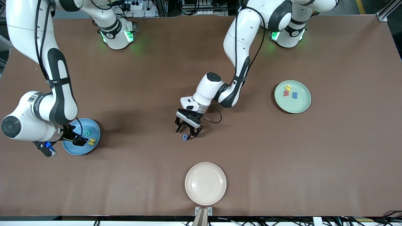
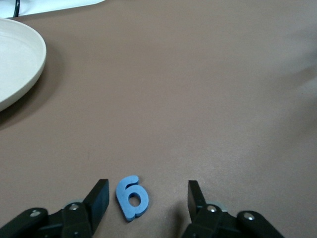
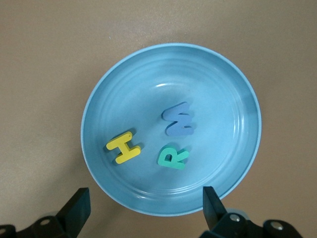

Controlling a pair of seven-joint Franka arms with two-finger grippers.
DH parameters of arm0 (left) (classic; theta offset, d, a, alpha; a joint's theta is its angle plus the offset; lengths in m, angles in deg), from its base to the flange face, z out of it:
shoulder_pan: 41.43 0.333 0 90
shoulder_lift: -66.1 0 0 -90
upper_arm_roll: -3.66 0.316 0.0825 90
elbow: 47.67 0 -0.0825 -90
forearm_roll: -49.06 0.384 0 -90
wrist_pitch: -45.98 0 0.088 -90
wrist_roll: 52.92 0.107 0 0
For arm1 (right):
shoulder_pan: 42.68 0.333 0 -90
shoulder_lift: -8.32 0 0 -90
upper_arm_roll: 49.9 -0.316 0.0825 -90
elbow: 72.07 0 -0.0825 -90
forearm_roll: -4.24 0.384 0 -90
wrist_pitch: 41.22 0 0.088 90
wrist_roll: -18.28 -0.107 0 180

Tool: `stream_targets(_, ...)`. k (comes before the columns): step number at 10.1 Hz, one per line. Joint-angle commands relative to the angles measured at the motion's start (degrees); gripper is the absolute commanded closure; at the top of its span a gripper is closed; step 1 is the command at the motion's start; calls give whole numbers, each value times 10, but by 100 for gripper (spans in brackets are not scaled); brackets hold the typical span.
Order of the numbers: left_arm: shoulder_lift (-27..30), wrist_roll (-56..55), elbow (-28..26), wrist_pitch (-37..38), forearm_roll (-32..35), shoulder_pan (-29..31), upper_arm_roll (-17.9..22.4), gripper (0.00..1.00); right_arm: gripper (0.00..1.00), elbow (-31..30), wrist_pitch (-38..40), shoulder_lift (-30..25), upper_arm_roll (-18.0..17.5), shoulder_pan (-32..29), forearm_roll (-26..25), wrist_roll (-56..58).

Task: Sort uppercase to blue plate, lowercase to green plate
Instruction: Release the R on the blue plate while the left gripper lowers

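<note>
My left gripper (image 1: pixel 187 132) is open and low over the table's middle, its fingers astride the blue g (image 1: pixel 185 137), which lies flat between them in the left wrist view (image 2: pixel 132 197) without touching either. My right gripper (image 1: pixel 80 141) is open and empty above the blue plate (image 1: pixel 97 131). That plate (image 3: pixel 86 129) holds the yellow H (image 3: pixel 124 148), teal R (image 3: pixel 173 156) and blue W (image 3: pixel 178 119). The green plate (image 1: pixel 298 106) holds the yellow y (image 1: pixel 287 88), red w (image 1: pixel 286 93) and blue E-shaped letter (image 1: pixel 295 95). The red round letter is not clearly in view.
A cream plate (image 1: pixel 205 183) stands bare near the table's front edge, nearer to the front camera than the g; its rim shows in the left wrist view (image 2: pixel 29 74). A red speck (image 1: pixel 187 96) peeks out beside the left arm's wrist.
</note>
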Motion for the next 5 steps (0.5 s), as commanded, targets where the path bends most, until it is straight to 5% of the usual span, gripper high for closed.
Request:
stream_targets(1,-30,-4,41,9,8,-6,22,32,0,-16,-3,-15,-6,-2,-7,7)
stream_targets(5,-43,-8,62,19,8,-4,41,32,0,-10,-3,-15,-8,0,-4,7)
